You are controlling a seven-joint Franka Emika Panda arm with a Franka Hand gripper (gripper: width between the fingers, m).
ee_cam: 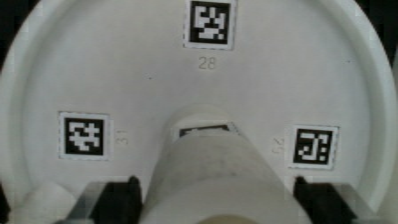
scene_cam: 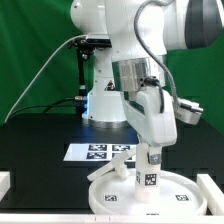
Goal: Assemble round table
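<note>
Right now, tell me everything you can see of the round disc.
The round disc is white, plastic-looking, with a raised rim, lying flat, rim up, on the black table. Three square black-and-white tags sit on its inner face. The gripper holds the thick leg upright at the disc's middle; contact is unclear.

A green backdrop (scene_cam: 35,50) fills the upper part of the exterior view and is evenly lit. A white cable sweeps across it at upper left. Below it, a black worktop (scene_cam: 40,140) spans the frame. The marker board (scene_cam: 95,152) lies flat on the worktop near the centre. A white block (scene_cam: 5,182) sits at the lower left corner, and a second block (scene_cam: 214,186) at the lower right.
</note>
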